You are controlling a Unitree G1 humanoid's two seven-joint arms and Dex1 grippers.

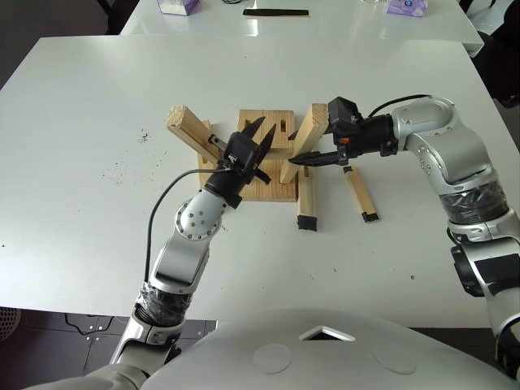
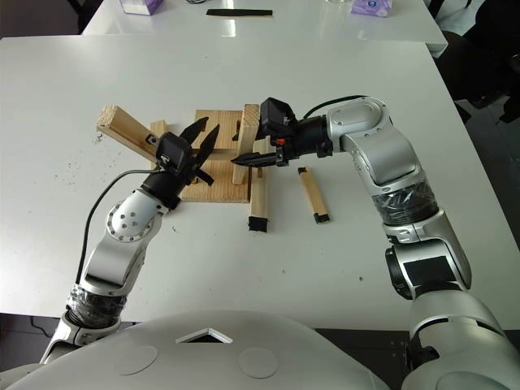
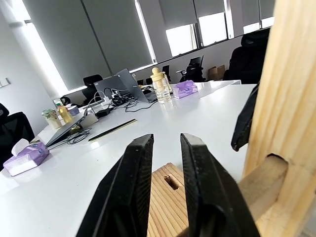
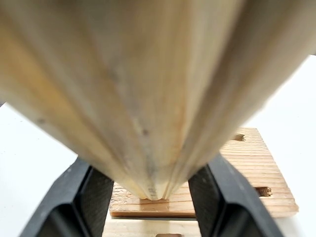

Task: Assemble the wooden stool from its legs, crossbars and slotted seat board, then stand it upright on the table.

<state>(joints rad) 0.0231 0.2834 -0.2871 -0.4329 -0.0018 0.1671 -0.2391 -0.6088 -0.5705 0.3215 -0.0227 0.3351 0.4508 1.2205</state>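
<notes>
Nearest me, low in the head view, two loose legs lie flat on the white table (image 1: 81, 203). The first loose leg (image 1: 307, 201) has a black foot and lies against the lower right corner of the seat board (image 1: 272, 188). The second loose leg (image 1: 360, 193) lies apart from it, further right.

The seat board lies flat at frame centre, slots up. My left claw (image 1: 265, 128) hovers over its left half with fingers spread and nothing between them. Just left of it a slanting leg (image 1: 188, 128) leans up and away toward the upper left, its low end at the board (whether it is seated I cannot tell).

At centre right, my right claw (image 1: 294, 160) is clamped on the upright leg (image 1: 310, 126). That leg tilts rightward with its lower end at the board's right edge. The right wrist view shows the wood pinched between both fingers (image 4: 84, 197).

I judge I'm fitting this leg into its slot, early in the build. Next I need to square the leg over the slot and press down, lifting the left claw up and away from the board.

Far back, a tissue box (image 1: 177, 6) and a black strip (image 1: 276, 12) sit on another table.
</notes>
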